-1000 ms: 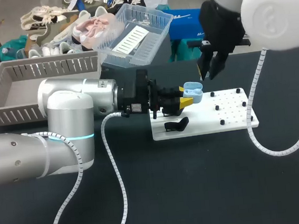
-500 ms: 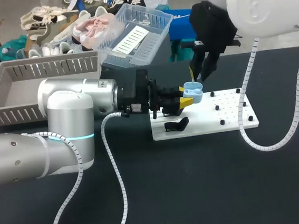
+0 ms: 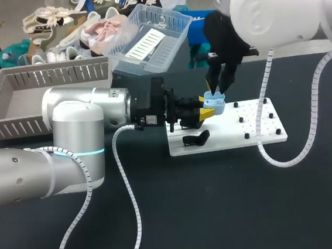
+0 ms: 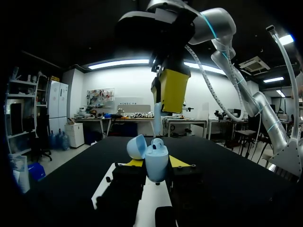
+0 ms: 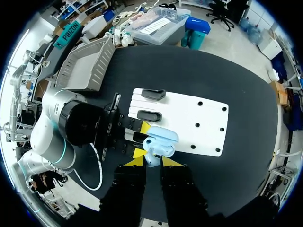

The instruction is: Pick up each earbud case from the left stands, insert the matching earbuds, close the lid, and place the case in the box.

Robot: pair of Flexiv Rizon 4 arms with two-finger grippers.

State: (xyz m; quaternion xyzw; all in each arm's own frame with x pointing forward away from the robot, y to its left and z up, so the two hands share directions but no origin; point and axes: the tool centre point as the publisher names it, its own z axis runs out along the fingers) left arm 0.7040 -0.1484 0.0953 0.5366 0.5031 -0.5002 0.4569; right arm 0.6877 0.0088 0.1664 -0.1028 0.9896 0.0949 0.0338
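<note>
Currently a black stand is seen lying on the white pegboard. Just behind it, the light blue earbud case is clamped upright, lid open, by the left gripper. An earbud is seated at its mouth. The right gripper is held directly above; it is nearly closed on a small light blue object. The grey basket is at the back left.

The left arm is silver-grey with a blue-lit ring; the right arm is glossy white. Both have black wrists and trailing white spiral-wrapped cables.
</note>
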